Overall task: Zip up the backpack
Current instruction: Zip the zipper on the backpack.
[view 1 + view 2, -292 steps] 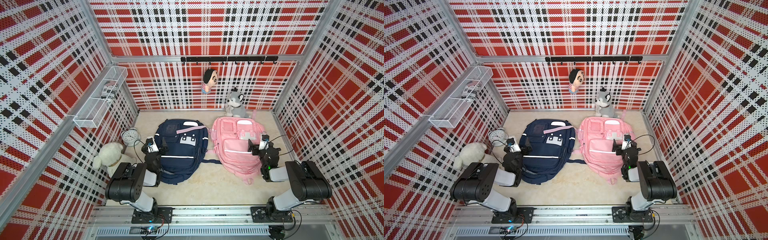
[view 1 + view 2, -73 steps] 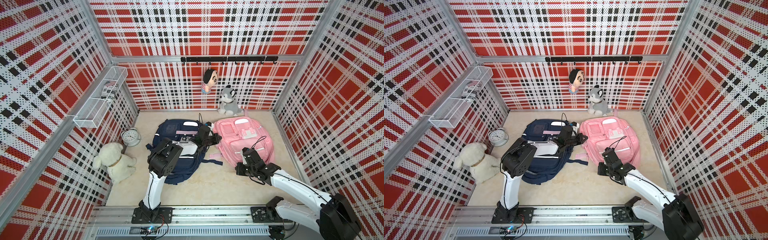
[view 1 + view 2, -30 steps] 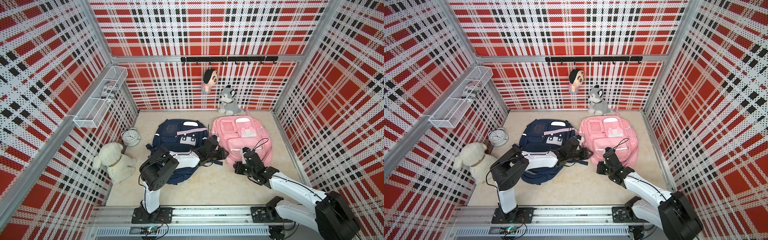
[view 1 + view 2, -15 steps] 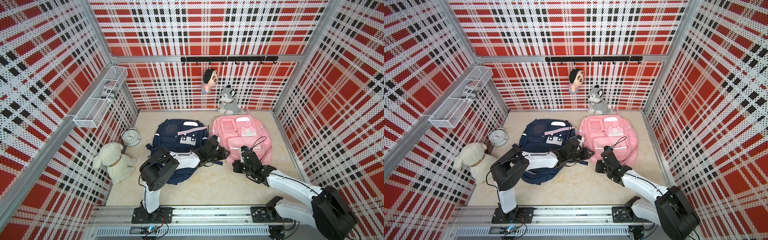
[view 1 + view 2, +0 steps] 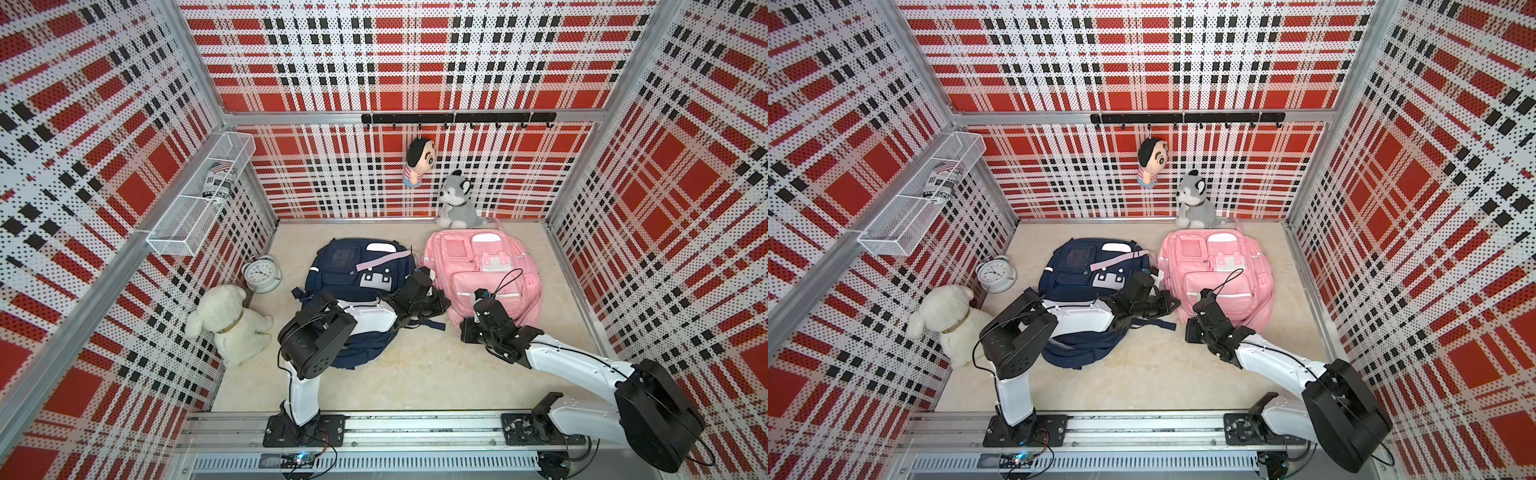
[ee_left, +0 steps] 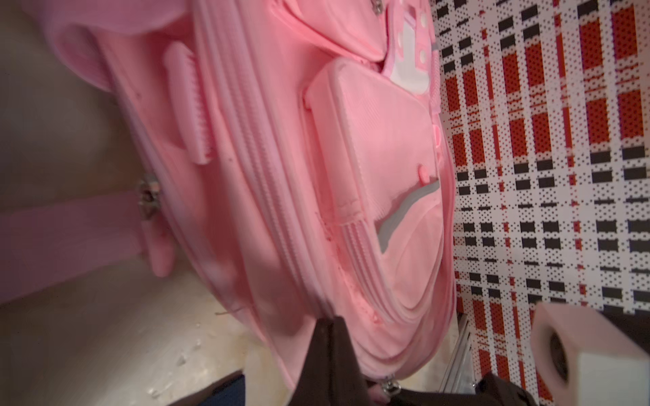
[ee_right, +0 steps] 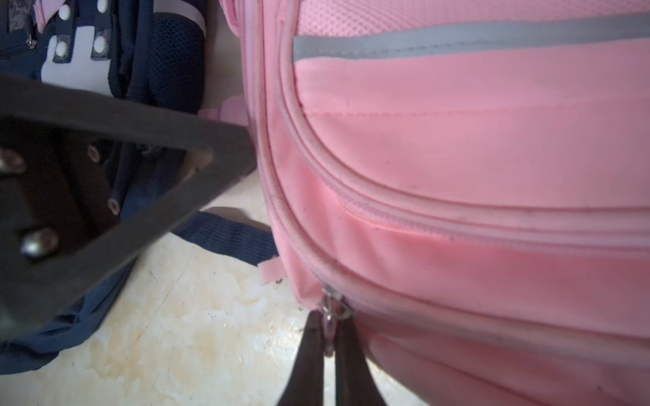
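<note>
Zip pull (image 7: 330, 311) is nipped by clenched right gripper (image 7: 327, 348) at front-L corner of pink backpack (image 5: 457, 253); track (image 7: 457, 316) seems laid rightwards, approx. parallel to worktop (image 5: 415, 374) front edge. Left gripper (image 6: 330, 327), clenched too, is pressed on bag's L side.

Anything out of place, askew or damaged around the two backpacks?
Nothing spilled or damaged. One oddity: a pink strap lies slanted across the navy backpack, its colour matching the pink backpack beside it.
</note>
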